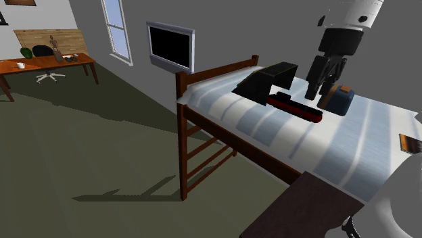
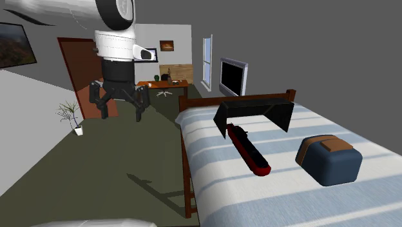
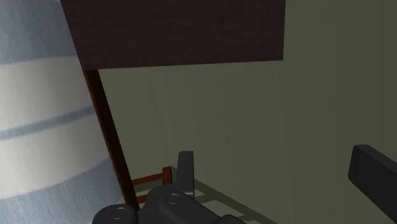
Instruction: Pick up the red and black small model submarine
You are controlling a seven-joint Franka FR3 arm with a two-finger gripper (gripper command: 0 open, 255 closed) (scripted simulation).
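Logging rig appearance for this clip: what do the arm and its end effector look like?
The arm is a white, rounded cylindrical link with a dark joint ring above it and a black wrist collar below. The end effector is all black, with two blocky fingers.

The room is rendered dim and flat. The bedcover (image 1: 318, 145) is lit brightest, crossed by soft shaded bands; the submarine (image 1: 295, 107) is left dark against it. A hard shadow of the bed frame (image 1: 181, 128) is cast on the floor (image 1: 101, 149). The window (image 1: 116, 27) is shown pale. Edges are kept crisp throughout.
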